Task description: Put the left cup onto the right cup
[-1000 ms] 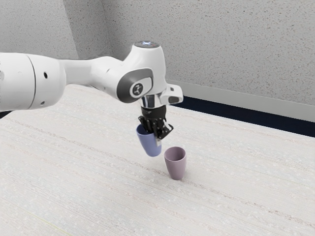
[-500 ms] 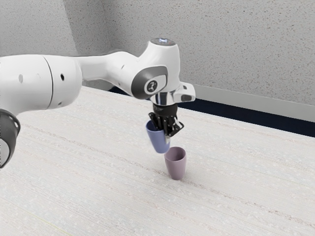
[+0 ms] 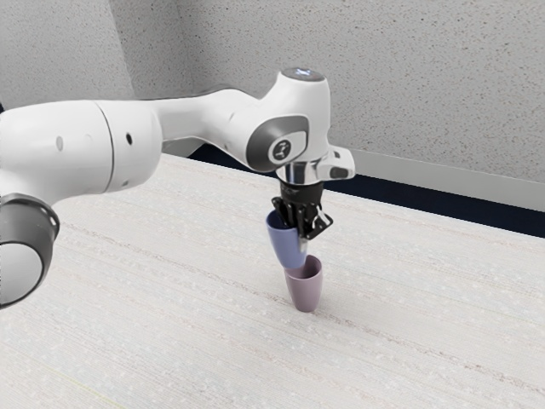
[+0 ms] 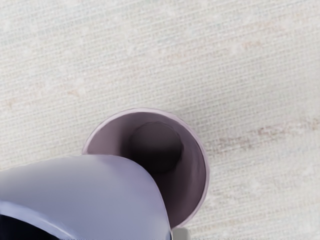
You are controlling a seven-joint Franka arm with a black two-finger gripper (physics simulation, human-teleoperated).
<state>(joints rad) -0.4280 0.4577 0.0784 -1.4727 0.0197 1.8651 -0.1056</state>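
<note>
Now the gripper (image 3: 305,227), clamped on the blue cup (image 3: 283,242), has carried it over the mauve cup (image 3: 305,288).

Tilted blue cup (image 3: 284,242) above mauve cup (image 3: 304,290)
It hung at the upright cup's eleven o'clock, base at its rim.

Blue cup (image 4: 85,192) blurred, edge-cropped

1 blue cup (image 3: 285,242), 1 mauve cup (image 3: 304,288), 1 tbl (image 3: 128,307).
</note>
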